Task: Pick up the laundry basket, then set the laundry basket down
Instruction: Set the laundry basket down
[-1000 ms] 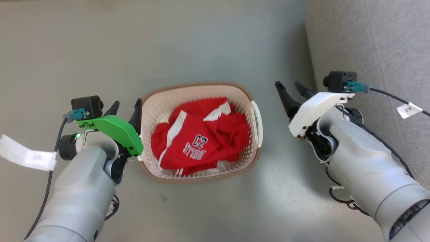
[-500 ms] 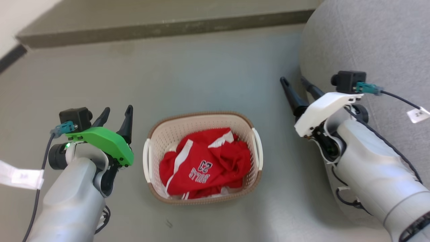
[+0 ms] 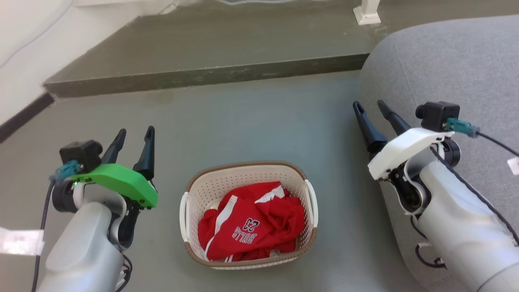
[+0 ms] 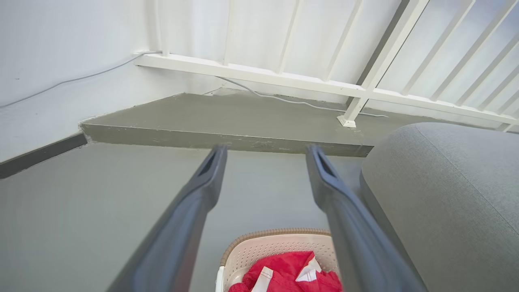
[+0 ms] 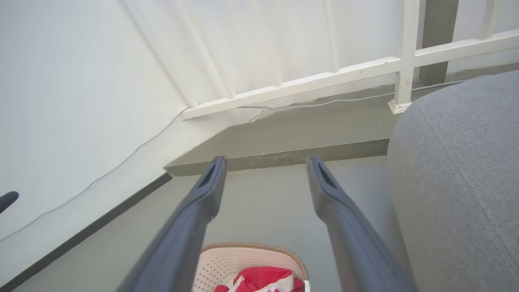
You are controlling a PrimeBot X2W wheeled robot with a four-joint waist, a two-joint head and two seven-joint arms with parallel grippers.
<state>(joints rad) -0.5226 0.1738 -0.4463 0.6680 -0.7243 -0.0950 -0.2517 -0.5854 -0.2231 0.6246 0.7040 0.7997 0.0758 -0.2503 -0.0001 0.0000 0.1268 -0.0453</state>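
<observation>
Head view is showing the laundry basket [image 3: 227,184] sitting on the grey floor [image 3: 243,121] between the left gripper [image 3: 136,130] and right gripper [image 3: 369,104], touching neither; both are gaping empty. Its perforated cream plastic, rounded-rectangular, is carrying a brown woven-look rim, 2 white handles and a crumpled red jersey [image 3: 253,231]. Against its left handle 1 second ago, the left gripper is now standing apart.

Your right end effector [image 5: 265,162] has both dark fingers [image 5: 190,227] spread wide, nothing between them, pointing out over the grey floor [image 5: 259,202]. The laundry basket [image 5: 235,261] is cut off by the bottom edge, showing between the fingers, with a red garment [image 5: 263,278] inside. A grey cushion [image 5: 458,182] is on the right, near the right finger. Ahead: a raised step [image 5: 284,156], white railing [image 5: 324,79] and white wall [image 5: 61,101].
</observation>
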